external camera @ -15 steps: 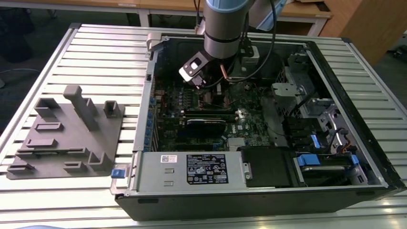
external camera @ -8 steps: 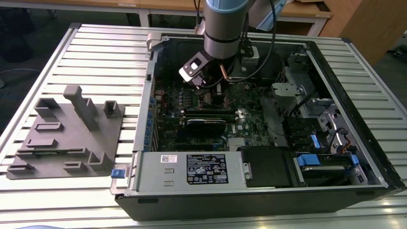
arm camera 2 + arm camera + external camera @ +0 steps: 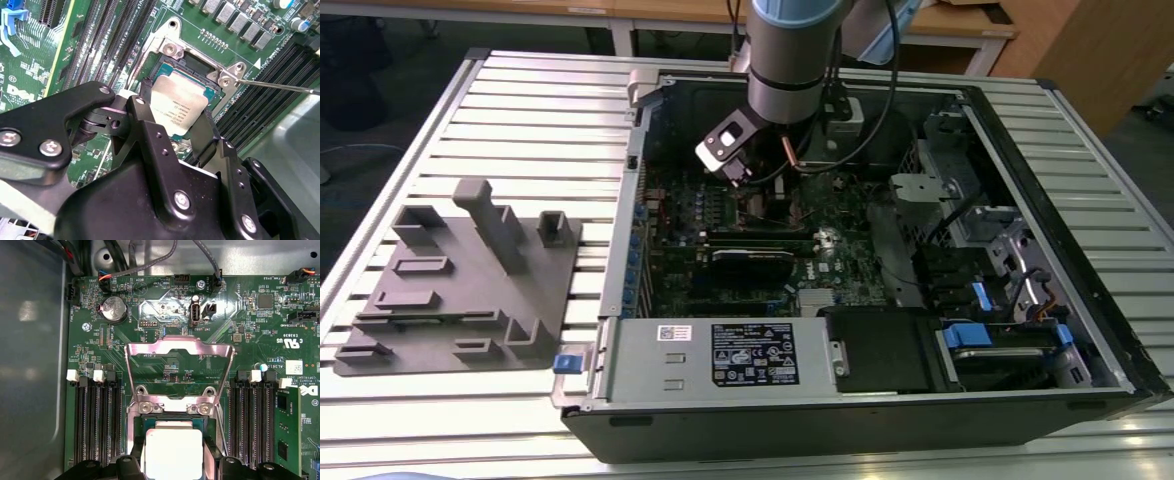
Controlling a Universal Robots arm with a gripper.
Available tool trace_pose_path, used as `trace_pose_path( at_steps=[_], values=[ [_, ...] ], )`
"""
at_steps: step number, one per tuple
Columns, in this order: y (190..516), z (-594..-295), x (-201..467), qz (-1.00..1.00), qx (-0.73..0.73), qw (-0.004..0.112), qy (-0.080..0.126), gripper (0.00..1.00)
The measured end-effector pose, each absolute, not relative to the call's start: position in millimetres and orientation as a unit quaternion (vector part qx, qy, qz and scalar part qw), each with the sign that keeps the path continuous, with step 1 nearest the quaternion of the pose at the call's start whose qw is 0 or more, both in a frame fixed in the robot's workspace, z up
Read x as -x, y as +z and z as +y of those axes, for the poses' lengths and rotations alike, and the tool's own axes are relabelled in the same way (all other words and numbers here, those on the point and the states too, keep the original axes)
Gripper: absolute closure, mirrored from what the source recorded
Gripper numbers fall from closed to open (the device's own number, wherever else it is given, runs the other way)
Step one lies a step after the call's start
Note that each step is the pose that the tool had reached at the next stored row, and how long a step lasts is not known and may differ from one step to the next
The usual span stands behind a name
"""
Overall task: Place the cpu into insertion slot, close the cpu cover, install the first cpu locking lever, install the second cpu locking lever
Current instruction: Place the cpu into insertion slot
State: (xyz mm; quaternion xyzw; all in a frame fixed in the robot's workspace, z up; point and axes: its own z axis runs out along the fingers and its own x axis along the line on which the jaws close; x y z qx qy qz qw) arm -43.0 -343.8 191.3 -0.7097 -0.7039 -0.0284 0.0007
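Grey holder block [image 3: 460,285] lies on the desk [image 3: 520,110] at the exterior view's left, beside the open computer case [image 3: 854,280]. Inside, the tool [image 3: 176,119] clamps the cpu [image 3: 177,105] by opposite edges over the insertion slot [image 3: 197,64]; the cpu cover [image 3: 150,347] stands flipped open.

Work surface: a pale slatted metal table [image 3: 520,110], level, evenly lit, with soft glare on the slats. Behind it stand wooden desks [image 3: 667,12]. A wooden panel [image 3: 1101,50] stands at the exterior view's rear right. The floor [image 3: 334,220] on the exterior view's left is dark grey.
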Motion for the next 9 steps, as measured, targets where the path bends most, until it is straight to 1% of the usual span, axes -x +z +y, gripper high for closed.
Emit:
trace_pose_path(
  at_steps=[9],
  values=[
    [191.6, -343.7, 42.9, -0.704, 0.71, 0.001, -0.029, 0.46]
  ],
)
